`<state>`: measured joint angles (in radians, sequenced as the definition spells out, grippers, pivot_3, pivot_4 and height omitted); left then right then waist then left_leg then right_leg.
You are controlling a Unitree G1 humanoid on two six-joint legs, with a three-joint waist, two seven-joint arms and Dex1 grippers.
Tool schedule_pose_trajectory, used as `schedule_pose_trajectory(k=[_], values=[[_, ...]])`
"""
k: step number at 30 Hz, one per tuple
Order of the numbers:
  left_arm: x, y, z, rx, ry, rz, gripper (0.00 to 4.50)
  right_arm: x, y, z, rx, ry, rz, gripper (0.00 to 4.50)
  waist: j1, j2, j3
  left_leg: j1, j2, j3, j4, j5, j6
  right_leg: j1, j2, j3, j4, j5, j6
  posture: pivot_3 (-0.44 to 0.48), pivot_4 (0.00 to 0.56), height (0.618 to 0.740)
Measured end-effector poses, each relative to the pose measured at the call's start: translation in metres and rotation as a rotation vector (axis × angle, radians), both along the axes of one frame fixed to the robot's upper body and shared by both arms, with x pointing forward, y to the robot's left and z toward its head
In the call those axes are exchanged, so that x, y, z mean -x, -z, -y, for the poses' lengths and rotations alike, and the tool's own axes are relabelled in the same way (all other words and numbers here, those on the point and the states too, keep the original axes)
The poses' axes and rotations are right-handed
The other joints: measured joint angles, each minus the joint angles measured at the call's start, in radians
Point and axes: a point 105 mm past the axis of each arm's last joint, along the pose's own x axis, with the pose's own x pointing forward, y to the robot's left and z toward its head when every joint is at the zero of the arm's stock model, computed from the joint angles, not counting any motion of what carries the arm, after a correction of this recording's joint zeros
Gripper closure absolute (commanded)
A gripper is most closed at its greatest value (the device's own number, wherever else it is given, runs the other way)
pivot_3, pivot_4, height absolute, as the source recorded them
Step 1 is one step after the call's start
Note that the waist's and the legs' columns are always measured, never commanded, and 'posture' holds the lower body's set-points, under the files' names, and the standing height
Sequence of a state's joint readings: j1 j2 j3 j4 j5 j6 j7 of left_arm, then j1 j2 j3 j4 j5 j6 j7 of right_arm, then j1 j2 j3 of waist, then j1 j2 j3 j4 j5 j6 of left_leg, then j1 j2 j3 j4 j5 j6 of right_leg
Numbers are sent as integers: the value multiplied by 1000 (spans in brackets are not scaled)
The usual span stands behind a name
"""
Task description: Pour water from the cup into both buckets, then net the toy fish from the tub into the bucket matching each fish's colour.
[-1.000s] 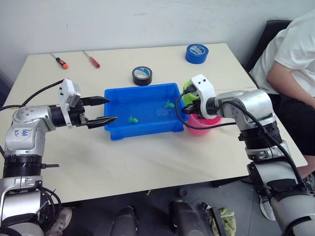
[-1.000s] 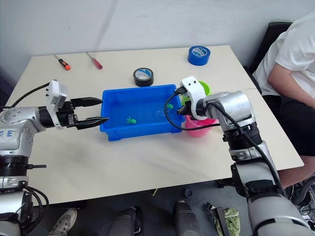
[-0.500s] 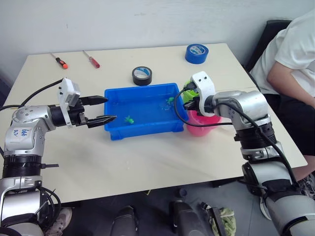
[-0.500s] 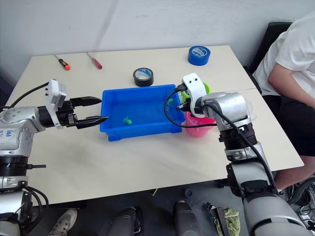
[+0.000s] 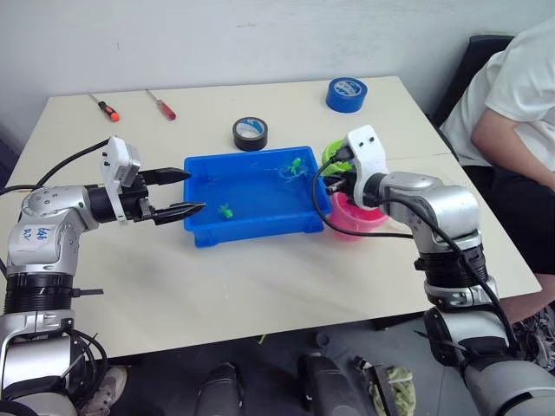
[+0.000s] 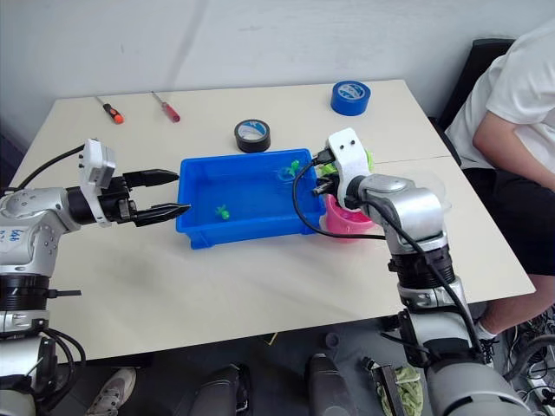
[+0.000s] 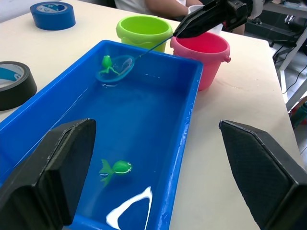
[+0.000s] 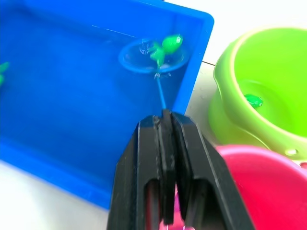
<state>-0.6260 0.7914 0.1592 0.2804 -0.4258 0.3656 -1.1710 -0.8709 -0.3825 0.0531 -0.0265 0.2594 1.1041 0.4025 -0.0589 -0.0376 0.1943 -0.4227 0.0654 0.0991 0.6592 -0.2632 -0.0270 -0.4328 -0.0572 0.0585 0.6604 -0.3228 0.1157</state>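
Two green fish (image 7: 115,168) in tub (image 7: 189,115), one in green bucket (image 8: 268,62).

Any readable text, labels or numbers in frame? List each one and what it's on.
No text can be read.
Blue tape roll: white print on the core label, too small to read.
Black tape roll: blue and white core label, too blurred to read.
Left arm: blue handwritten marks on the shell, not legible.
Tub, lime green bucket, pink bucket: no markings visible.
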Motion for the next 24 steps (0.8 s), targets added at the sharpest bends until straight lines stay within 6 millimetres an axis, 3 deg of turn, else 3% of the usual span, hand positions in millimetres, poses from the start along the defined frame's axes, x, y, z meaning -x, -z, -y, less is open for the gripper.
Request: schedule_pose_trajectory(k=[20, 24], values=[[-8, -14, -1, 19, 10, 36, 26, 33, -17, 8, -59, -118, 53, 4500, 6, 0, 0, 0, 0, 0, 0, 0, 0, 1, 0, 0, -1, 0, 0, 0, 150, 731], [-13, -17, 1, 24, 20, 37, 26, 36, -33, 26, -90, -85, 101, 4500, 7, 0, 0, 0, 0, -1, 0, 0, 0, 1, 0, -1, -1, 0, 0, 0, 150, 731]])
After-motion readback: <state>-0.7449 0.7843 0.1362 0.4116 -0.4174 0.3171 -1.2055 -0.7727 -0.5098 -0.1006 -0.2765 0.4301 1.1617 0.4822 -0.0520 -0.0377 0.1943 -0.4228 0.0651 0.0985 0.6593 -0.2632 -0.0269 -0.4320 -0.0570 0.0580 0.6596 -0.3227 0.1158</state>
